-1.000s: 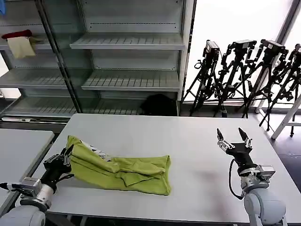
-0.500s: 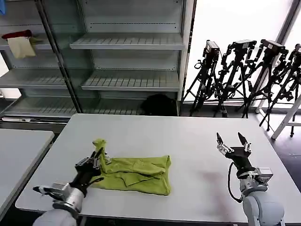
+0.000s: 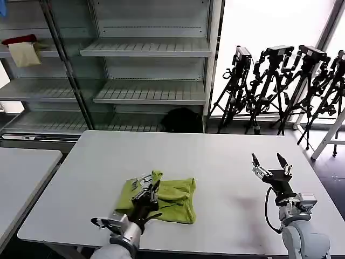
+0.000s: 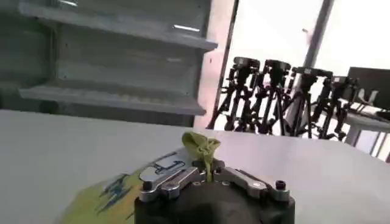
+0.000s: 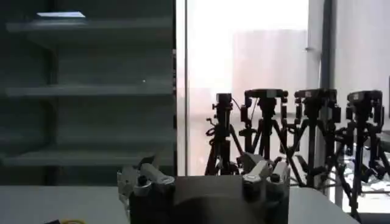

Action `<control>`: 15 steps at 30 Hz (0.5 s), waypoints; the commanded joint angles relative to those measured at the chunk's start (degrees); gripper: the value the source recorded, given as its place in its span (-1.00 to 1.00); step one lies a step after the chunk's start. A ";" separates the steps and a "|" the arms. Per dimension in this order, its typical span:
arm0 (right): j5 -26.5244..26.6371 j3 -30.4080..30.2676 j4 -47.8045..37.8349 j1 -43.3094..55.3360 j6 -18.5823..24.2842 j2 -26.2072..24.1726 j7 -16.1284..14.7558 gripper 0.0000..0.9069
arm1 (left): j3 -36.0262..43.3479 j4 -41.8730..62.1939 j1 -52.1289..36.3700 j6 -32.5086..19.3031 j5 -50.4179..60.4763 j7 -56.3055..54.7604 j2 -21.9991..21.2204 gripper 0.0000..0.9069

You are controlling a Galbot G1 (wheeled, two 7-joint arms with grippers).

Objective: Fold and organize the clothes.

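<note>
Behind the worktop stands a tall metal rack (image 3: 145,51) with slatted shelves, and to its right a row of black tripods (image 3: 280,81) lines the bright window. One white rectangular table (image 3: 226,162) with a smooth, matt top carries the work; a second like it (image 3: 21,172) sits off its left edge. One lime-green T-shirt (image 3: 175,197) of soft cotton lies near the front edge, left of the middle, bunched into a rumpled, roughly square heap, with a white and grey print showing on its left part. On a shelf at the upper left rest one small red cloth (image 3: 19,39) and one pale cream cloth (image 3: 24,54). The left gripper (image 3: 149,190) sits over the shirt's left part, its metal fingers pinched on a puckered tuft of the fabric, plain in the left wrist view (image 4: 204,173). The right gripper (image 3: 271,165) hangs above the table near its right edge, well apart from the shirt, its two pointed fingers spread wide with nothing between them.
</note>
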 commanded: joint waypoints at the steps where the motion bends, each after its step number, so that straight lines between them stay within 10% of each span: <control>1: -0.15 -0.46 -0.20 0.63 -0.43 -0.15 0.05 1.00 | 6.71 3.84 -0.83 0.15 1.05 -3.23 -3.61 -1.00; 15: -2.50 -2.65 -1.40 1.94 -0.41 0.28 -0.18 1.00 | 8.63 7.97 -2.39 0.26 1.80 -5.34 -6.77 -0.96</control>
